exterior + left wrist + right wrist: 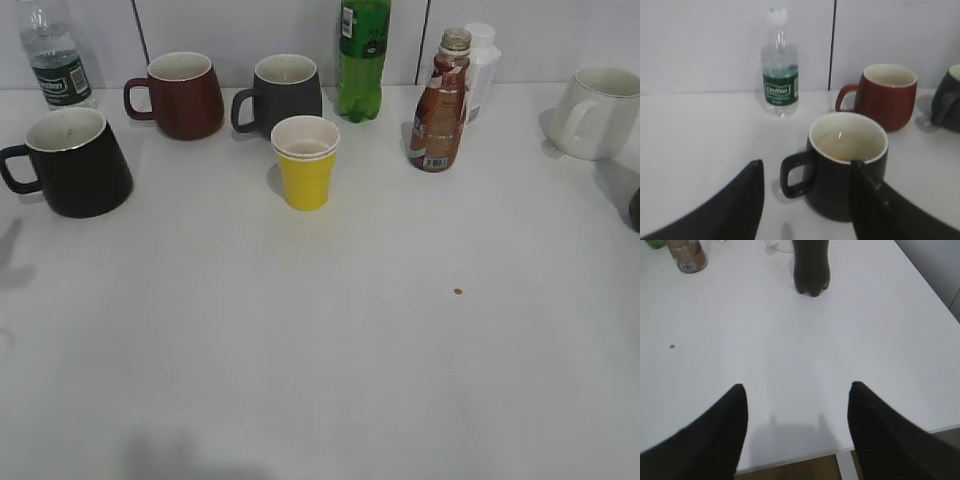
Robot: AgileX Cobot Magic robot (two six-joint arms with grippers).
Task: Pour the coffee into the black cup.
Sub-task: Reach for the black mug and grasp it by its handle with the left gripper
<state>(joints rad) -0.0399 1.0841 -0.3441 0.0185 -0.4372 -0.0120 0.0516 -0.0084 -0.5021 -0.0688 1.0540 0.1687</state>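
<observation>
Coffee point(438, 112): tan-capped clear plastic bottle, narrow neck, brown-and-white label, right of the yellow cup point(305, 162).
Black cup point(73, 162): glossy, white inside, loop handle, flared base; far left of the yellow cup.
Water bottle point(780, 65): green label, perhaps "cestbon".
Left gripper point(805, 172): jaws spread, facing the black cup.
Right gripper point(796, 395): jaws spread over bare table point(790, 330).

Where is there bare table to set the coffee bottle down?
The wide front of the table, below the yellow cup, is bare apart from a small speck. The back row, from black cup to coffee bottle, is crowded.
</observation>
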